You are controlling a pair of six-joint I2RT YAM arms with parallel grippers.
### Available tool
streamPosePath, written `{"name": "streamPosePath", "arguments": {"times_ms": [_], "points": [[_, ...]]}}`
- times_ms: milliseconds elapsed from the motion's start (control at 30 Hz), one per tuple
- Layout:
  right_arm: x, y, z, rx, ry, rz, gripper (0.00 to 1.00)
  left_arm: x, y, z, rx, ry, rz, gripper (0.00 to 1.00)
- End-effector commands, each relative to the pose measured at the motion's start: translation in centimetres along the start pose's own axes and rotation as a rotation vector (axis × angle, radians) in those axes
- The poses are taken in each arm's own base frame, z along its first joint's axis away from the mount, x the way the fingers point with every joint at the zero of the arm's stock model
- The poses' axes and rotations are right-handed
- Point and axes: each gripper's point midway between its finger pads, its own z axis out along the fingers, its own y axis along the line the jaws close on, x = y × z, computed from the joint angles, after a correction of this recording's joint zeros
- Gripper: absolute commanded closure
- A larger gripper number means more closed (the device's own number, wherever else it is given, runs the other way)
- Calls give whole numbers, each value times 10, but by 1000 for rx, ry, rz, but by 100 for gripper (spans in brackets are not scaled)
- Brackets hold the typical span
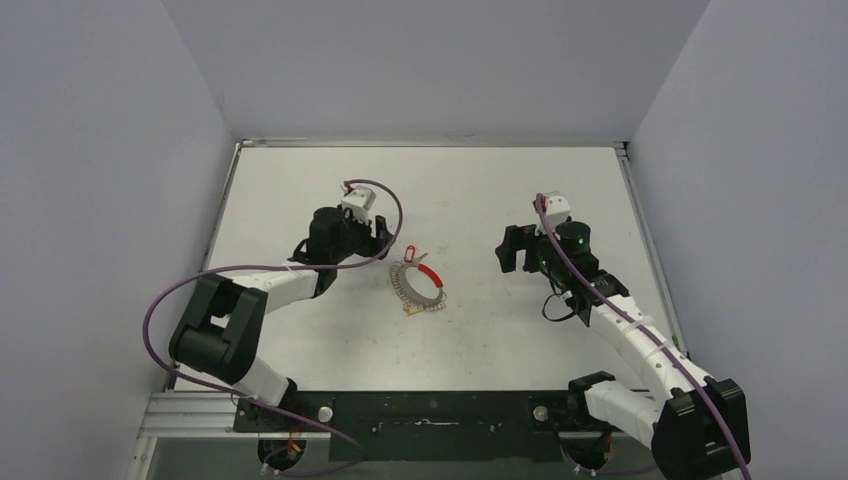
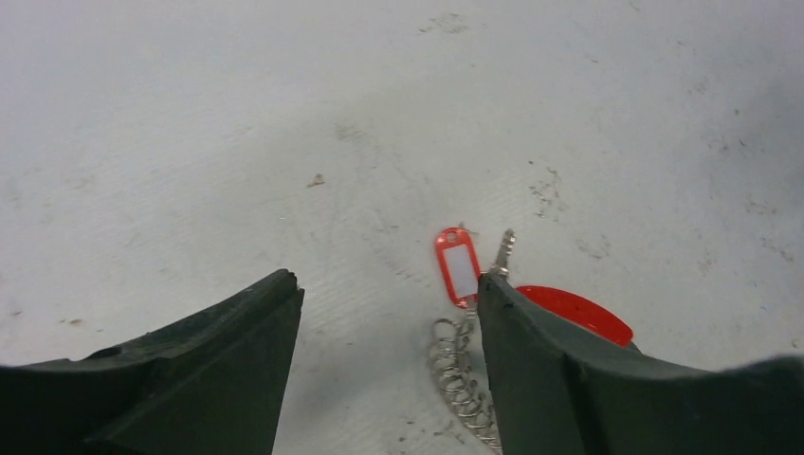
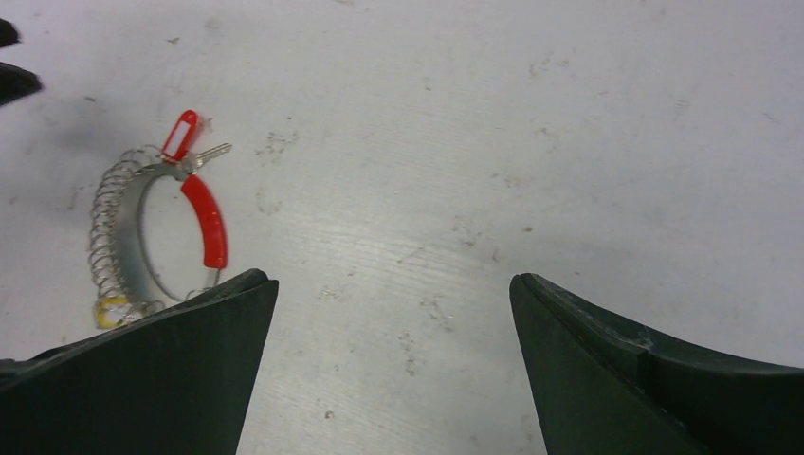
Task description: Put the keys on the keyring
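Note:
The keyring (image 1: 400, 285) lies flat mid-table, a silvery coiled loop with a red sleeve (image 1: 431, 272). The red-headed key (image 1: 410, 254) touches its far end and the yellow-headed key (image 1: 410, 310) touches its near end. My left gripper (image 1: 385, 245) is open and empty just left of the ring. In the left wrist view the red-headed key (image 2: 457, 265) and coil (image 2: 457, 374) lie by the right finger (image 2: 531, 370) of the open gripper (image 2: 387, 284). My right gripper (image 1: 508, 250) is open and empty, well right of the ring. The right wrist view shows the keyring (image 3: 100, 246), red-headed key (image 3: 182, 135) and yellow-headed key (image 3: 112, 309) left of the gripper (image 3: 391, 282).
The white table (image 1: 300, 190) has raised edges and grey walls on three sides. A black rail (image 1: 430, 412) with both arm bases runs along the near edge. Purple cables (image 1: 385, 205) loop above each arm.

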Motion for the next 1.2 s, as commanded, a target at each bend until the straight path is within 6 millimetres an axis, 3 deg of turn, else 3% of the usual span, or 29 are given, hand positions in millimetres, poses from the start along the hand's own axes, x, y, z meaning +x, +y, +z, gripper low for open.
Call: {"name": "streamPosePath", "arguments": {"times_ms": [0,100,200,300,400,533,733,833,933,1067,1167], "points": [[-17,-40,-11,219,-60,-28,0,-60,28,-19,-17,-158,-70,30],[-17,-67,-18,364,-93,-56,0,-63,71,-51,-180,-162,-94,24],[-9,-89,-23,480,-132,-72,0,-52,103,-91,-366,-142,-49,19],[-5,-102,-23,544,-193,-54,0,-33,116,-125,-487,-94,55,13],[2,-109,-16,567,-220,-47,0,-16,127,-145,-582,-113,64,4],[11,-127,-8,627,-238,-36,0,0,134,-144,-606,-187,60,3],[30,-156,6,657,-252,56,0,26,160,-123,-597,-172,22,3],[31,-167,15,662,-260,85,0,24,175,-114,-552,-168,-25,3],[33,-171,21,664,-209,62,0,27,183,-113,-562,-177,75,3],[27,-179,11,712,-277,8,0,40,202,-111,-588,-236,38,3],[38,-181,18,704,-312,-18,0,46,211,-116,-633,-204,-2,3]]}}
